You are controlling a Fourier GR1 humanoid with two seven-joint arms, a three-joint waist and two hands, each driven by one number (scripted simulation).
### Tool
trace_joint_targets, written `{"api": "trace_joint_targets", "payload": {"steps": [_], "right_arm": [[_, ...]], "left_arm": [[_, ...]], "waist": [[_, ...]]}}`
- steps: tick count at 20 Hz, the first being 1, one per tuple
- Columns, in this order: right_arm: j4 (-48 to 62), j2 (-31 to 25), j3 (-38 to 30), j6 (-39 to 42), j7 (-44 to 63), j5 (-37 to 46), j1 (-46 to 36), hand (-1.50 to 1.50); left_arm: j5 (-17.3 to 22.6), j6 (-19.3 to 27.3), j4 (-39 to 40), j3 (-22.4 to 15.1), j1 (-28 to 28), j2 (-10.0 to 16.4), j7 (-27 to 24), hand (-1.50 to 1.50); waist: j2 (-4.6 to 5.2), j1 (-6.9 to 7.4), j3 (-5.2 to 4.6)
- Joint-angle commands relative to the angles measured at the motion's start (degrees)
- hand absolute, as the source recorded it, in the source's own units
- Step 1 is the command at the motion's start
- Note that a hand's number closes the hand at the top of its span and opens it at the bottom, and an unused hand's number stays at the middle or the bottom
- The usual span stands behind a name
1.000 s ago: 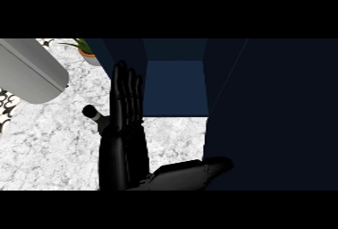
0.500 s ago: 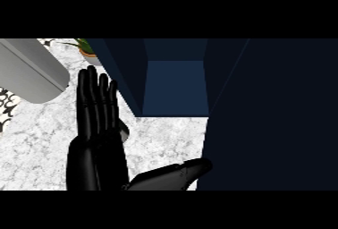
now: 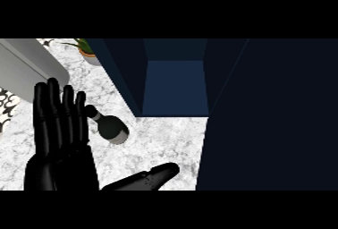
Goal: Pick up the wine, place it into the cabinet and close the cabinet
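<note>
Open cabinet (image 3: 175, 85): flat navy panels, boxy, with a lighter blue inner face. Its dark door (image 3: 271, 112) fills the view's right side and runs off the edge. The counter (image 3: 165, 138) is white marble with grey veins. The left hand (image 3: 63, 156) is glossy black and released, grasping nothing, with straight fingers pointing up at lower left. The thumb (image 3: 148, 176) juts to the right and its base is cut off. A smooth grey rounded object (image 3: 26, 67) sits at upper left, partly out of view and unidentifiable. The wine bottle (image 3: 111, 127), dark with a narrow neck, is on the counter outside the cabinet, just right of the fingers. Contact is unclear, and so is whether it is upright or lying. A small potted plant (image 3: 84, 47) sits at the top edge. A black-and-white patterned item (image 3: 6, 105) is cropped at the left.
</note>
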Motion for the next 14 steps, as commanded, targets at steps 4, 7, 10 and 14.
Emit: {"api": "trace_joint_targets", "payload": {"steps": [4, 7, 10, 14], "right_arm": [[-8.84, 0.67, 2.93, -0.97, 3.95, 2.14, 1.97, -1.50], [-7.25, -1.17, -4.12, 0.21, 3.92, -4.08, 0.61, -1.50], [-7.96, -1.31, -2.72, 0.71, 4.53, -4.12, 0.46, -1.50], [-4.81, -1.55, -5.04, 0.03, 5.78, -3.30, -4.18, -1.50]], "left_arm": [[4.14, -2.33, -3.43, 5.03, 4.82, 2.32, -0.83, -1.50], [10.30, -3.15, -5.17, 7.12, 9.23, 4.67, -3.21, -1.50], [17.23, -3.26, -1.63, 10.27, 9.70, 4.75, -9.30, -1.50], [27.63, -6.09, 2.71, 13.43, 13.76, 4.05, -19.39, -1.50]], "waist": [[0.00, -0.13, -0.04], [0.07, 0.00, -0.04], [0.12, -0.19, -0.07], [0.16, -0.02, -0.10]]}}
